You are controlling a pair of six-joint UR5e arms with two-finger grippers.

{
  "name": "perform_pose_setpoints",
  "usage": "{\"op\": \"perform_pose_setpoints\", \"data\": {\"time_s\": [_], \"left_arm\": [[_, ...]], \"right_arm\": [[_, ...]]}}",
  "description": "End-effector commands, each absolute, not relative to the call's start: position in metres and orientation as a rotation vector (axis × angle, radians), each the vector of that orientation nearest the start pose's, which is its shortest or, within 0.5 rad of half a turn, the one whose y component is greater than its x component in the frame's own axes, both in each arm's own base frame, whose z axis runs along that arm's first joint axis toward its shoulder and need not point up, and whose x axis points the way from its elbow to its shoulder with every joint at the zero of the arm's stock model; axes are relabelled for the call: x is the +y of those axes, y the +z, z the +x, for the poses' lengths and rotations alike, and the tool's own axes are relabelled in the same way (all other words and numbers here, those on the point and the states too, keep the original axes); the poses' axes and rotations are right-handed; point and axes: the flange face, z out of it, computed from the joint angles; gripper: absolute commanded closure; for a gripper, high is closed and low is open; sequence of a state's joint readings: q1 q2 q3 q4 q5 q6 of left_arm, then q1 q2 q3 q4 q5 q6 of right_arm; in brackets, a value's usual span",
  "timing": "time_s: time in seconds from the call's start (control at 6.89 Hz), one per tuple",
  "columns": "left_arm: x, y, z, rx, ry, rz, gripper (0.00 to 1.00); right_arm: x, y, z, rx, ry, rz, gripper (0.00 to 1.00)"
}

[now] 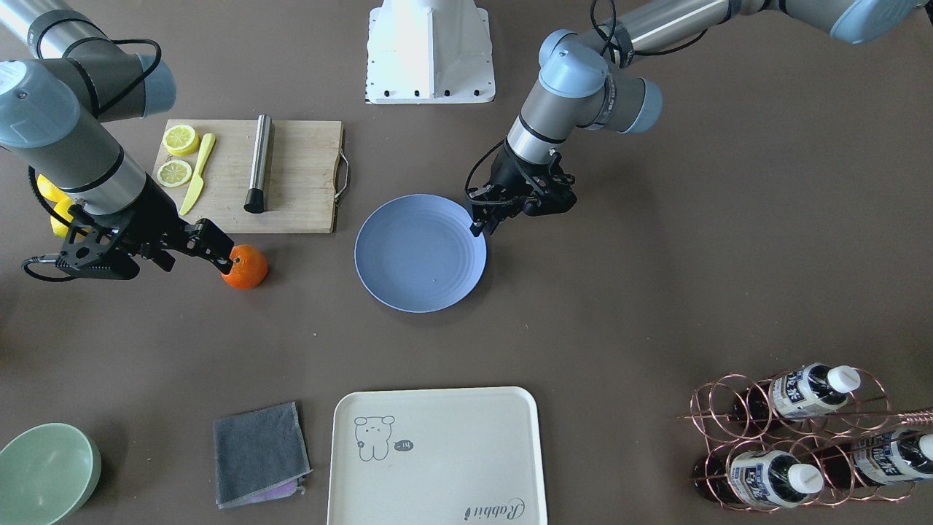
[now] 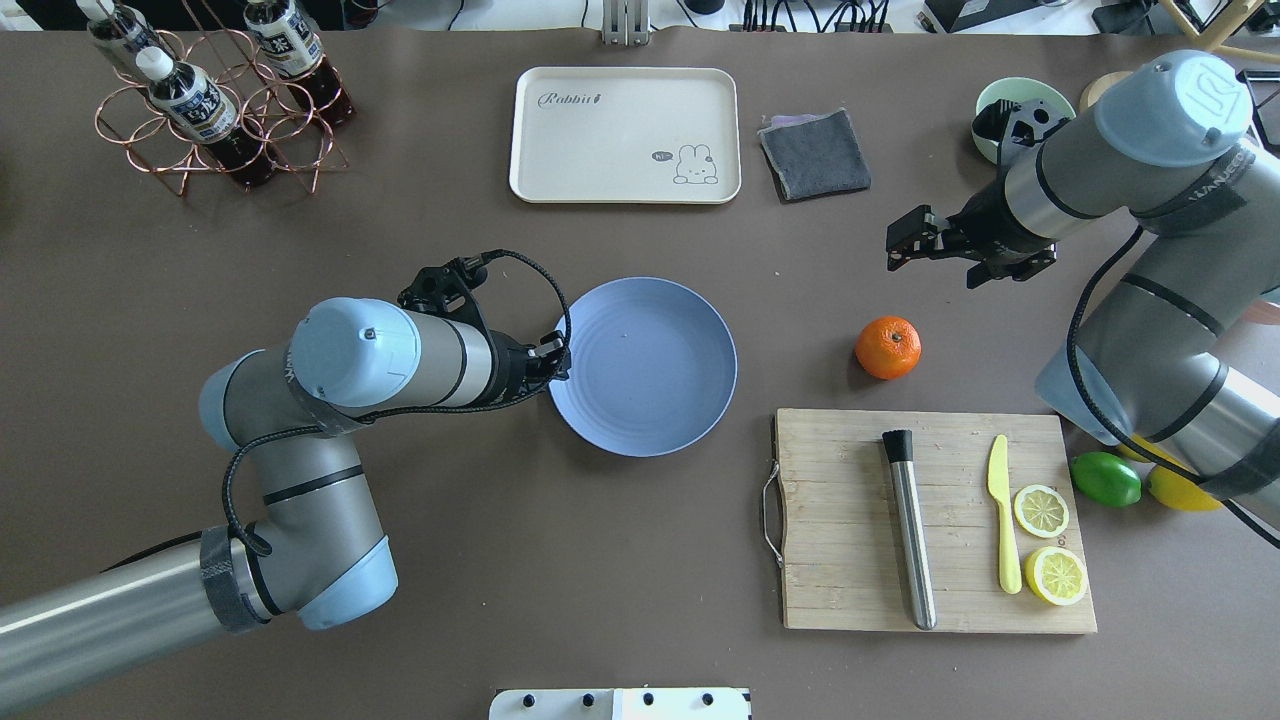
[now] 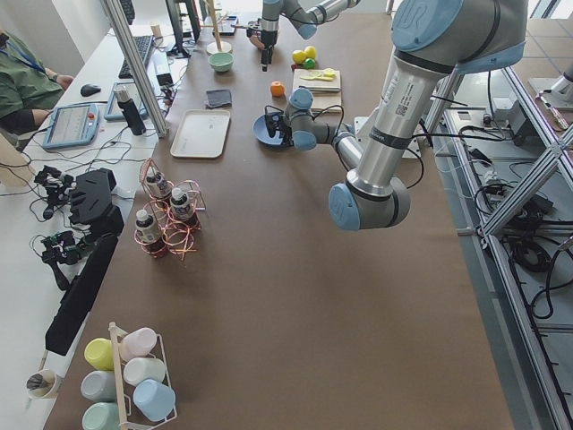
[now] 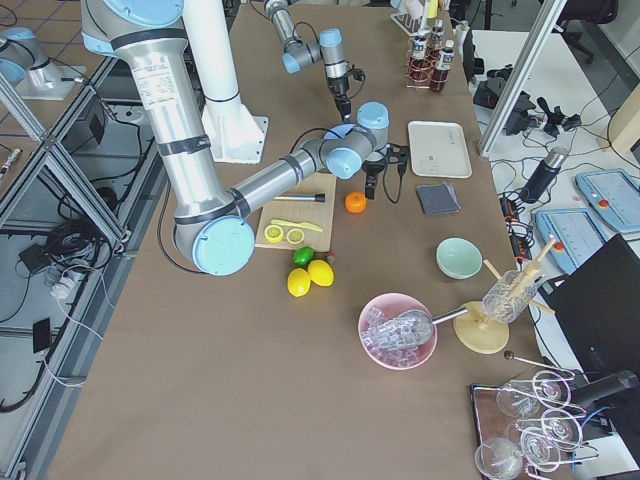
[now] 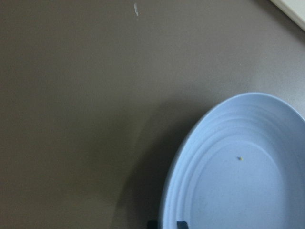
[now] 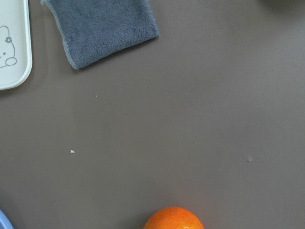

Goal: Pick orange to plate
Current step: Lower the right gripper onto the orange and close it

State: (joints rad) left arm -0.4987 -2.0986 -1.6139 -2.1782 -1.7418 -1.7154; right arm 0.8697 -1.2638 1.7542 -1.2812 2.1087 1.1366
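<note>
Overhead exterior, quick: where's the orange [image 2: 888, 347]? — K
Loose on the bare desk, between the plate [image 2: 642, 366] and the desk's right end, just past the far side of the cutting board [image 2: 935, 520]. Touching neither. — M
Right tool [image 2: 893, 250]? — K
Hovers above the desk, a bit beyond the orange toward the far edge, not over it. Fingers look spread wide. Its wrist view shows no finger, only the orange's top at the bottom edge. My guess: lining up for the grab, so it needs to come back toward the robot, then down. — M
Left tool [image 2: 556, 360]? — K
At the plate's rim, on the side toward the desk's left end. Wrist view shows its fingertips [image 5: 152, 225] close together, narrow slit, rim showing between. Can't tell if they touch it. Maybe parked, maybe steadying the plate. Either way most of the plate is free, and nothing lies on it. — M
Surface, room? — K
Matte brown cover, flat, a few pale specks; a round fruit could roll on it. Cream tray [image 2: 625, 135] and grey cloth [image 2: 815, 152] near the far edge. Side views: aluminium framing, cables, an operator [image 3: 20, 85] at a neighbouring desk. — M
</note>
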Motion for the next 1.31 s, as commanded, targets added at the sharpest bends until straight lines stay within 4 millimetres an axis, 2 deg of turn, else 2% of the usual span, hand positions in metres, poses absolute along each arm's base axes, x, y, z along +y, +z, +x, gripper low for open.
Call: {"op": "perform_pose_setpoints", "data": {"time_s": [0.0,0.15,0.44,1.02,1.16], "left_arm": [[-0.46,0.259,0.501,1.206,-0.483,0.072,0.02],[-0.471,0.26,0.49,1.208,-0.49,0.067,0.02],[-0.477,0.261,0.484,1.208,-0.496,0.066,0.02],[-0.477,0.264,0.486,1.202,-0.497,0.065,0.02],[-0.477,0.263,0.486,1.203,-0.498,0.066,0.02]], "right_arm": [[-0.497,0.379,-0.365,-0.874,0.157,0.073,0.0],[-0.485,0.385,-0.385,-0.838,0.142,0.097,0.0],[-0.474,0.39,-0.398,-0.822,0.122,0.092,0.0],[-0.48,0.419,-0.412,-0.768,0.13,0.079,0.0],[-0.481,0.419,-0.415,-0.764,0.13,0.084,0.0]]}}
